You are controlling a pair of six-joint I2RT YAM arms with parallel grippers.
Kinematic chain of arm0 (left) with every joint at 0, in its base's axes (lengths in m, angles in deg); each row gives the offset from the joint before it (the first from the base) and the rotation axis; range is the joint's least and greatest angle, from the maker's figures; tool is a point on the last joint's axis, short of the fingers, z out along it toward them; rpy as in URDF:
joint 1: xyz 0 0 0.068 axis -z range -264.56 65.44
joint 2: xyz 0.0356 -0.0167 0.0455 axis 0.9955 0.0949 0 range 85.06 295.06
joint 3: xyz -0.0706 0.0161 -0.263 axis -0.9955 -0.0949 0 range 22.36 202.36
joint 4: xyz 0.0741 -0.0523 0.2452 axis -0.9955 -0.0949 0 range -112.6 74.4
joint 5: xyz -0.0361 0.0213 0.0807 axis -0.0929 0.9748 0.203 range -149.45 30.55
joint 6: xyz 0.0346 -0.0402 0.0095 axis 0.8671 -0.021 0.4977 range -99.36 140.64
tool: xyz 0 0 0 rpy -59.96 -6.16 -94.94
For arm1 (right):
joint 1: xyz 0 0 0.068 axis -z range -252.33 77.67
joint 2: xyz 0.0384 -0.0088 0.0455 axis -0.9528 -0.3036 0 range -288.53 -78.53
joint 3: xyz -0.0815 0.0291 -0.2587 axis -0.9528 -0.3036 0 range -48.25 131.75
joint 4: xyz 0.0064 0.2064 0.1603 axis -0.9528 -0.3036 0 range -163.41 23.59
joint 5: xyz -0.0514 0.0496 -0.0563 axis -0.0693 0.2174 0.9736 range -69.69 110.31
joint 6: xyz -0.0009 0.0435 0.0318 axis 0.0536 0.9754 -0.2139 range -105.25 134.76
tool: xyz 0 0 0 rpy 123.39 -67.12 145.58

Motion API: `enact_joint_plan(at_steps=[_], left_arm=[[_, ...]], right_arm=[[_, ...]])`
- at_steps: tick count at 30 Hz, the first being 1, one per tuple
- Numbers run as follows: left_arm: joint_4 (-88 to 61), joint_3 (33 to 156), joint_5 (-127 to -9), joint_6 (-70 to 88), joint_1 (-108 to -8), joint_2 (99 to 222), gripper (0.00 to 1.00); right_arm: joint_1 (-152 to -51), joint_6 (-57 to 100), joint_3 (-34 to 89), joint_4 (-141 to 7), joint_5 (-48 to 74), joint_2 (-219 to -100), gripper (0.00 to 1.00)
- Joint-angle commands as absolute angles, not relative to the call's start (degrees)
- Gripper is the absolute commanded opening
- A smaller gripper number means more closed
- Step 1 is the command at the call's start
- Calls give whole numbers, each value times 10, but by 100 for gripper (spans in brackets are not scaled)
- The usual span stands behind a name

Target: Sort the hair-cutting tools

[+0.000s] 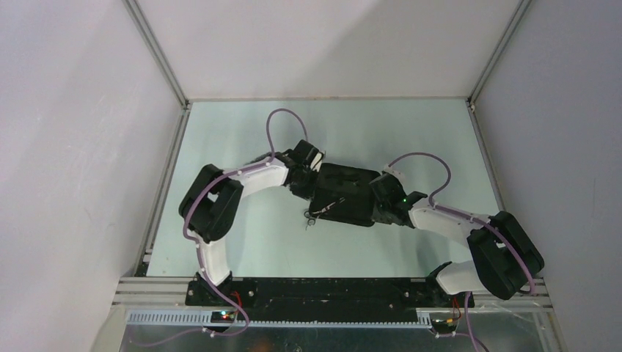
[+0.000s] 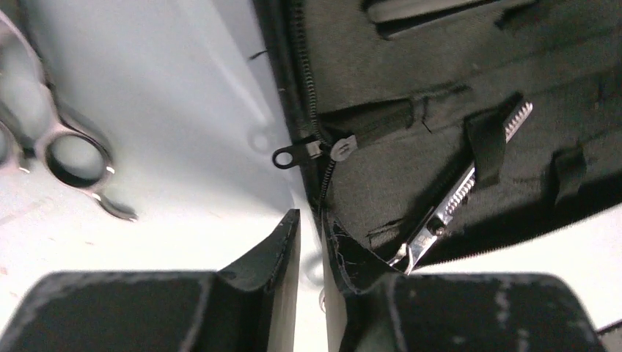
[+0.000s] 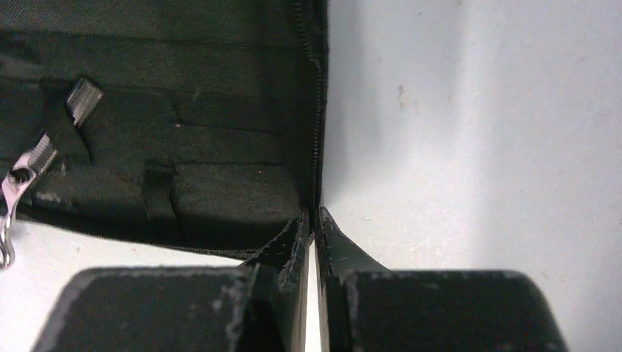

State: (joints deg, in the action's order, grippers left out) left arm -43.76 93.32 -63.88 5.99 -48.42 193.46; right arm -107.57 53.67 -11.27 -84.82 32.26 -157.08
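We record matt black woven cloth on the pouch (image 2: 381, 169), bright polished metal on the toothed scissors (image 2: 458, 198) and ring-handled scissors (image 2: 40, 110), and a smooth, faintly glossy table (image 2: 183, 110).

Open pouch (image 1: 350, 192) lies mid-bench, between left and right edges. Scissors (image 2: 453, 199) sit under a strap (image 2: 485, 150) inside it, handles poking toward the near edge. Second scissors (image 2: 73, 150) lie on the table (image 2: 183, 110) beside the pouch.

Soft, even light; top view crisp, wrist views soft up close.
Table (image 1: 242, 139) evenly lit, only faint shadows under the arms; pouch (image 1: 345, 192) is near-black with little detail (dark in all three views). Left wrist: loose scissors (image 2: 70, 150) blurred, glare on the ring. Bottom foreground defocused in both wrist views.
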Motion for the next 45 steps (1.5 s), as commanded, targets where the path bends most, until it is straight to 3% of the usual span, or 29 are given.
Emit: enact_joint_plan(at_steps=[1, 8, 13, 17, 29, 45], left_arm=[[-446, 876, -683, 27, -461, 1895, 20], [-432, 788, -690, -13, -435, 1819, 21], [-451, 761, -623, -38, -428, 1753, 42], [-473, 765, -560, -38, -378, 1711, 48], [-514, 835, -527, -20, -243, 1780, 49], [-517, 864, -525, 26, -238, 1844, 43]], right_arm=[[-1054, 473, -100, -866, 339, -1564, 7], [-1049, 394, -83, -855, 323, -1568, 3], [-1048, 380, -82, -848, 314, -1573, 2], [-1048, 378, -81, -848, 310, -1576, 2], [-1048, 376, -82, -848, 302, -1580, 2], [-1048, 377, -82, -847, 302, -1586, 1]])
